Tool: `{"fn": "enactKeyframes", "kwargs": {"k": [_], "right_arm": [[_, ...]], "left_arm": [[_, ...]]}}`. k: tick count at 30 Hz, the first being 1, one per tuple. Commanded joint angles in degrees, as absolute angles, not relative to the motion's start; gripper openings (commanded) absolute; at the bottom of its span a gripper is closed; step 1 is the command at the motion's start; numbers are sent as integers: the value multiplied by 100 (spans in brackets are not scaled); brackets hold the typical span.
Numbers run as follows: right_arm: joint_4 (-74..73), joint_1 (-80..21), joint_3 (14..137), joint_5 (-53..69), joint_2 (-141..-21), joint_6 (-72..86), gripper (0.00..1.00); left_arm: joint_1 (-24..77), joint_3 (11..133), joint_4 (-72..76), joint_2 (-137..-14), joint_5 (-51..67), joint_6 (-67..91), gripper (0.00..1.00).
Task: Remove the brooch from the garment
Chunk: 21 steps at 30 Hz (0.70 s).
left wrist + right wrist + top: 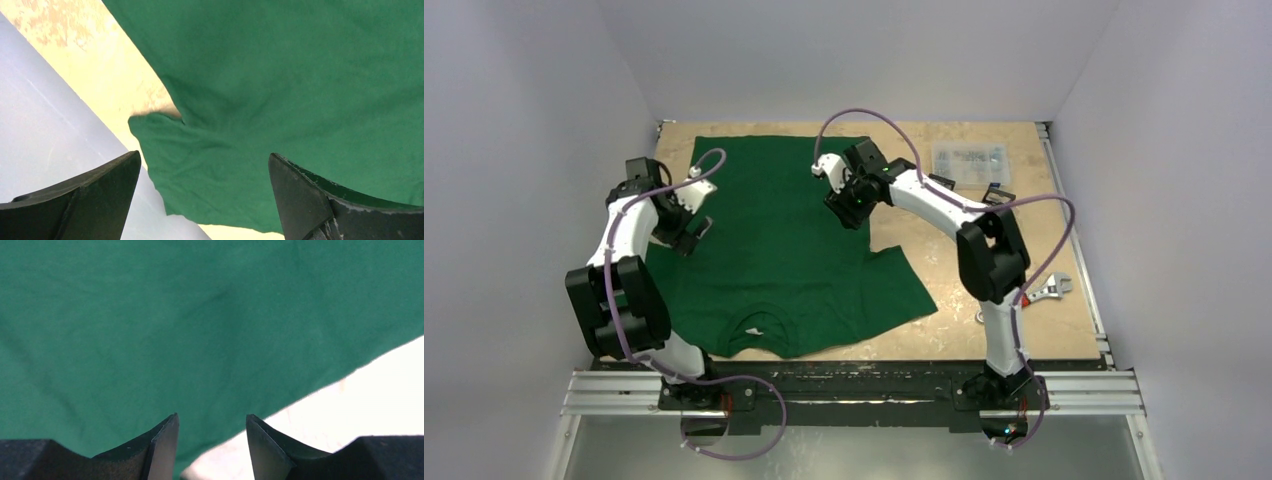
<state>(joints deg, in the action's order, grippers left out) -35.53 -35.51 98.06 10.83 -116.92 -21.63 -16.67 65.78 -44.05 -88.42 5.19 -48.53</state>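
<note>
The dark green T-shirt (774, 240) lies flat on the table with its neck opening (759, 325) toward the near edge. No brooch shows in any view. My left gripper (689, 235) is open and empty over the shirt's left sleeve; in the left wrist view (202, 165) its jaws stand wide apart above the sleeve (200, 170). My right gripper (849, 205) is open and empty at the shirt's right side edge; in the right wrist view (211, 422) its jaws straddle the cloth's edge (280, 400).
A clear plastic box (969, 160) stands at the back right. An adjustable wrench (1049, 290) lies by the right edge. White walls enclose the table on three sides; the left wall (45, 150) is close to the left gripper.
</note>
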Motion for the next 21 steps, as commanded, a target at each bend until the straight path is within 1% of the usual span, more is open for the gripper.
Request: {"fn": "enactKeyframes", "kwargs": {"k": [1,7,12,21], "right_arm": [[-3376,-3561,10249,769,-12316,-2047,55],[-3059,-3485,10327,531,-12775,-2132,54],[-3075,-3257,10724,473,-13206,-2165,54],[-3160,-3036,11253,404,-13602,-2270,54]], "left_arm": [[-1604,7240,-4438,-9270,713,-4202,100],[-1504,7755,-4456,-9968,524,-3790,100],[-1496,8016,-4337,-10429,341,-3647,100],[-1298,8865,-4159,-11496,-613,-3683,100]]}}
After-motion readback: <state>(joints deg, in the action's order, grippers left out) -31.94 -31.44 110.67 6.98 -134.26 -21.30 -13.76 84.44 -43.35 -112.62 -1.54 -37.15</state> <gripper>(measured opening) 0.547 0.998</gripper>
